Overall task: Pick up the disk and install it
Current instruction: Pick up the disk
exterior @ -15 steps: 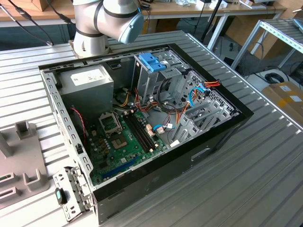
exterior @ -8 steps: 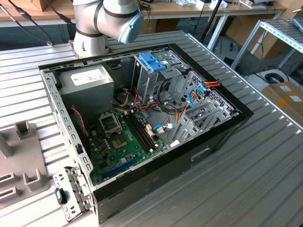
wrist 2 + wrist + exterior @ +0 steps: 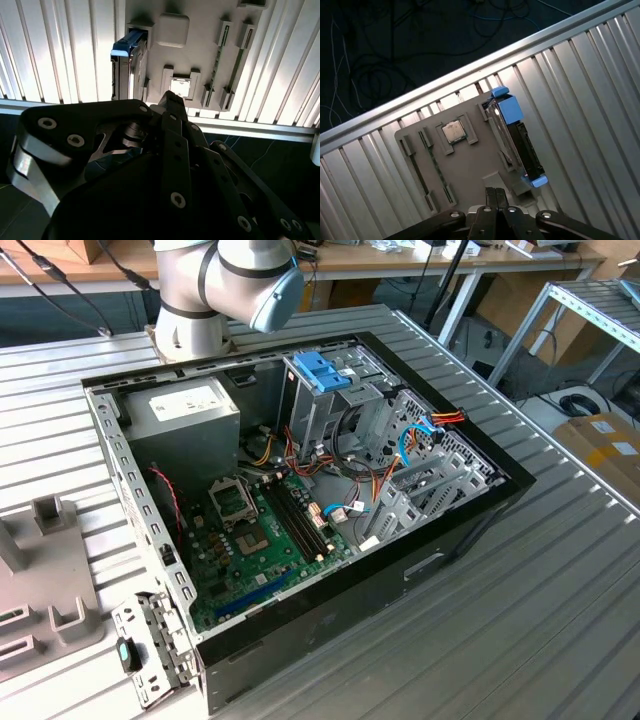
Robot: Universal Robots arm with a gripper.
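Gripper point(image 3: 496, 194): fingers pressed together, nothing held between them.
Disk point(image 3: 515, 134): stands on edge in a slot of the grey holder point(image 3: 470, 165), off to one side of the fingertips and clear of them.
Chip point(image 3: 454, 131): lies flat in the holder, beyond the fingertips.

Claw point(image 3: 495, 190) pointing downward, fingers point(image 3: 490, 202) pressed together

The disk point(image 3: 512, 135) stands on edge in the grey holder's point(image 3: 470, 170) slot; blue frame caps both ends.
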